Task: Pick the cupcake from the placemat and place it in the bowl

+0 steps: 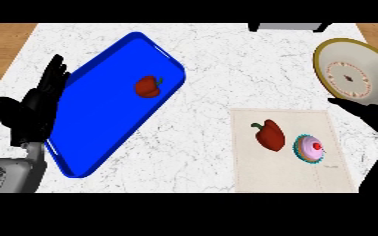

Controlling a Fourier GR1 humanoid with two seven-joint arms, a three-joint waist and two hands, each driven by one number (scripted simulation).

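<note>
The cupcake, with pink frosting, a red cherry and a teal wrapper, stands on the right part of the beige placemat. The bowl, yellow-rimmed with a patterned inside, sits at the right edge, beyond the placemat. My right hand comes in from the right edge between bowl and cupcake, its fingers straight and a short way from the cupcake; another part of it shows at the lower right. Most of that hand is out of view. At the far left my left hand rests open, fingers up.
A red bell pepper lies on the placemat just left of the cupcake. A large blue tray lies diagonally at the left, holding another red pepper. A grey object sits at the counter's far edge.
</note>
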